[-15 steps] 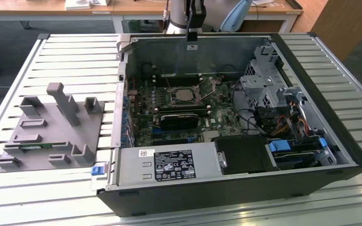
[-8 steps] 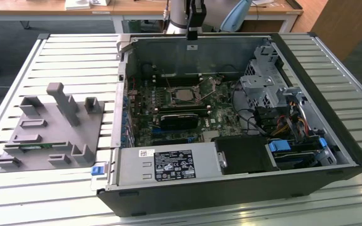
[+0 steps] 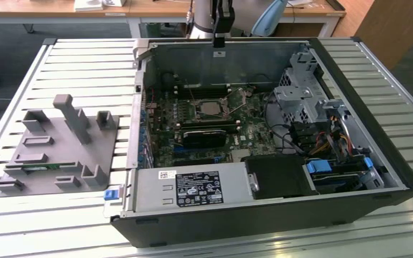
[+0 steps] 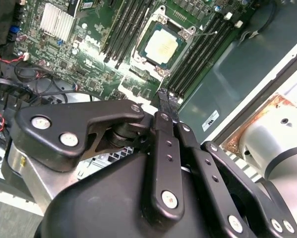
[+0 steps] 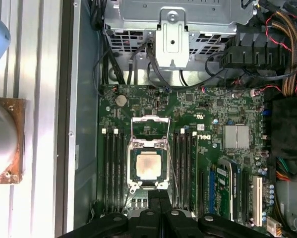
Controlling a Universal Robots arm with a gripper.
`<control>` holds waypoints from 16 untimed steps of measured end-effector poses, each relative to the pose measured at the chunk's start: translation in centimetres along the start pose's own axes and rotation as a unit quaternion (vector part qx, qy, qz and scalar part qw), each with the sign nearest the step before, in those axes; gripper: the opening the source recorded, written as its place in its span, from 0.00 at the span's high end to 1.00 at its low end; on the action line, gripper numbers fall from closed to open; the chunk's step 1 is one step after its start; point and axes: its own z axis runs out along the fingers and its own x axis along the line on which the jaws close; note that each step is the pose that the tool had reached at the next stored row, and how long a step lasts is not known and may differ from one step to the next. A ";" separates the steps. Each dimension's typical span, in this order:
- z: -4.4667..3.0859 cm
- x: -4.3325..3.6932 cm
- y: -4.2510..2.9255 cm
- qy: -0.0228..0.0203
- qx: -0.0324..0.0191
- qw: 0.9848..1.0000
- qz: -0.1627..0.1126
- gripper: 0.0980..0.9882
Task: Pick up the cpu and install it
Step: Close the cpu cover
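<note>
A: Where's the cpu (image 5: 149,165)?

B: Lying flat in the socket (image 5: 132,148), middle of the motherboard (image 5: 222,109). The load plate (image 5: 149,126) is flipped up, so I'd say nothing clamps it.

A: Risks?

B: The main one, I think: with the plate up, a nudge from the fingertips could slide or tilt the chip. If it then got pressed down crooked, the contacts underneath would probably bend. Also, the thin wire lever (image 5: 171,158) stands right beside the chip and could snag a finger. I can't tell from here whether the chip sits fully keyed at its corners.

A: How does it look?

B: Small flat square with a pale silver metal top, slightly warm sheen in both wrist views, and a thin light rim. It looks level and square to the frame, with no visible tilt.

A: Gripper (image 5: 158,194)?

B: The black fingers are pressed together with nothing between them. It hangs above the board, tips near the socket's edge and apart from the chip. In the exterior view it sits high over the case's far wall.

A: Around it?

B: Dark memory slots (image 5: 113,163) flank the socket on both sides. The computer case (image 3: 393,177) lies open on a slatted table (image 3: 84,59). A grey fixture (image 3: 56,156) stands on the exterior view's left, well apart.
</note>
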 end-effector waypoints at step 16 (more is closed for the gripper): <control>0.63 0.02 -0.03 0.000 0.000 1.000 0.000 0.99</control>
